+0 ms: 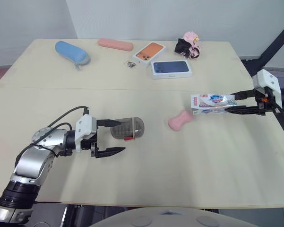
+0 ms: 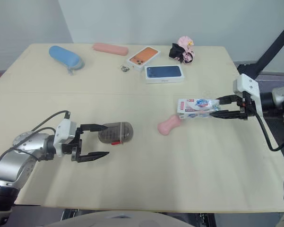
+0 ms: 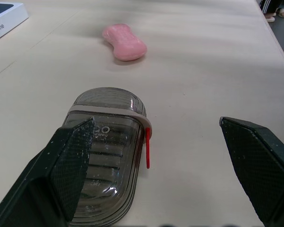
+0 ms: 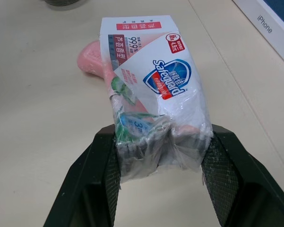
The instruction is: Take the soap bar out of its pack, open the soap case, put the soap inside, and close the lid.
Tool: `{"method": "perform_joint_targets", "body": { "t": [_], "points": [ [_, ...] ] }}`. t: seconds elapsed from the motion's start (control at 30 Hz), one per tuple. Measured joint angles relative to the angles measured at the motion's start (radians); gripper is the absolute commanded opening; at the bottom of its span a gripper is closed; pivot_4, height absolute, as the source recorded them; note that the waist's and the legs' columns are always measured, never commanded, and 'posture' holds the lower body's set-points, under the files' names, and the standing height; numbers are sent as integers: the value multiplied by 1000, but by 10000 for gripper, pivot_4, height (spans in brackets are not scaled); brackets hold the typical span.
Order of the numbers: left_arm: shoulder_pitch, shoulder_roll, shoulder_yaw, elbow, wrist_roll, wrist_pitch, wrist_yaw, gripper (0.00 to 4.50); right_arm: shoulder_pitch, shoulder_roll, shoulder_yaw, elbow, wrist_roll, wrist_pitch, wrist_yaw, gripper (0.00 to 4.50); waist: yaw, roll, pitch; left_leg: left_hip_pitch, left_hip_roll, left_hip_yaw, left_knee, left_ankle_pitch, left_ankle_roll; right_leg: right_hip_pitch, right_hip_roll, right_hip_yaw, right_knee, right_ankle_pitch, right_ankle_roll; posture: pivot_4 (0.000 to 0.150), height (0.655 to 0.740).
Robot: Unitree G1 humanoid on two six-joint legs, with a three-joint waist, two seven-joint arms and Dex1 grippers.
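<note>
The bare pink soap bar (image 1: 180, 120) lies on the table near the middle. Just to its right, my right gripper (image 1: 228, 103) is shut on the crinkled end of the white soap pack (image 1: 211, 102). In the right wrist view the pack (image 4: 153, 78) sticks out from between the fingers (image 4: 102, 163), with the soap (image 4: 91, 58) beyond it. The smoky translucent soap case (image 1: 128, 127) lies closed at the front left, with a red clasp on its side. My left gripper (image 1: 121, 136) is open. One finger (image 3: 68, 161) lies over the case (image 3: 111, 142) and the other stands clear of it.
Along the table's far side lie a blue glasses case (image 1: 72, 52), a pink case (image 1: 115, 44), an orange phone box (image 1: 149, 51), a blue phone box (image 1: 171, 68), a small metal item (image 1: 130, 63) and a pink-and-black soft item (image 1: 189, 46).
</note>
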Motion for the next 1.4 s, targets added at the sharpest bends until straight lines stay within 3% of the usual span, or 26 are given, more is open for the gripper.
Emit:
{"method": "perform_joint_targets", "body": {
  "t": [0.17,0.4,0.63,0.77,1.07,1.4],
  "points": [
    [1,2,0,0,0,0,0,45000,29,39,-46,53,8,1,-79,24394,-2,0,0,0,0,1,1,0,0,0,0,1,0,0,0,1500,7400],
    [5,2,0,-4,0,0,6,45000,73,224,-166,57,-3,1,-489,24394,-2,1,-1,1,-1,1,2,0,0,-2,-2,2,2,0,0,1500,7400],
    [19,2,1,-18,0,0,33,45000,218,426,-223,-219,-44,210,-971,24394,16,3,0,2,-1,2,0,0,-1,-3,0,2,0,0,0,1500,7400],
    [22,1,1,-19,0,0,39,45000,227,497,-242,-339,-60,327,-1148,24394,17,3,0,3,-1,1,-2,1,-2,-3,-2,2,0,0,0,1500,7400],
    [11,-4,16,-41,-80,73,62,45000,288,562,-242,-418,-100,424,-1329,24394,16,3,0,3,-2,2,-8,2,-4,-3,-2,1,-4,0,0,1500,7400],
    [-1,-6,34,-59,-140,137,88,45000,298,580,-255,-427,-96,442,-1351,24394,8,3,0,3,-2,1,-9,2,-4,-3,-2,0,-4,0,1,1500,7400]
  ]
}}
